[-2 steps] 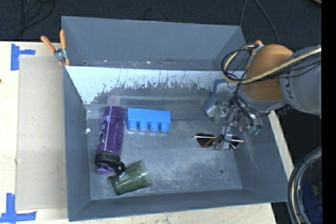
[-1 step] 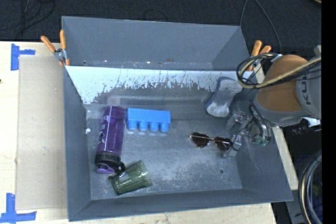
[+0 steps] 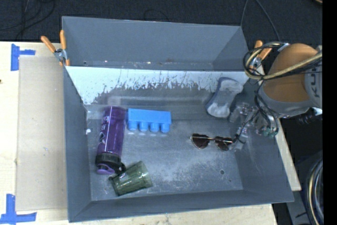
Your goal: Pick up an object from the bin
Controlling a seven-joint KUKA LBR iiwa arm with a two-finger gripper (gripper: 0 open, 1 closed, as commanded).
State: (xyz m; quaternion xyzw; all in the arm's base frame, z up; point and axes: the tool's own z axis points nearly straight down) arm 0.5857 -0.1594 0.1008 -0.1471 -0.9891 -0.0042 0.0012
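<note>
**Operator:** Which item is nearest the tool?

**Technician:** You will find the gripper [image 3: 241, 131] low at the 3 o'clock side of the bin [image 3: 158, 50]. The dark sunglasses [image 3: 213, 141] lie on the floor just beside it, toward 9 o'clock of the tool. Their near end appears to reach the tool tip, but contact cannot be confirmed.

**Operator:** Orientation and finger state?

**Technician:** The sunglasses' long axis runs 9 to 3 o'clock, pointing at the tool. You cannot tell from this view whether the fingers are wide or narrow, and nothing is seen between them. Judged from this layout, you should expect a short shift toward 9 o'clock, with closure across the frame's narrow width.

**Operator:** Obstructions?

**Technician:** A pale grey item [image 3: 221, 100] sits near, at 11 o'clock of the tool. The blue block [image 3: 149, 120], purple bottle [image 3: 110, 137] and green jar [image 3: 131, 178] are well apart, at the 9 o'clock side.
</note>
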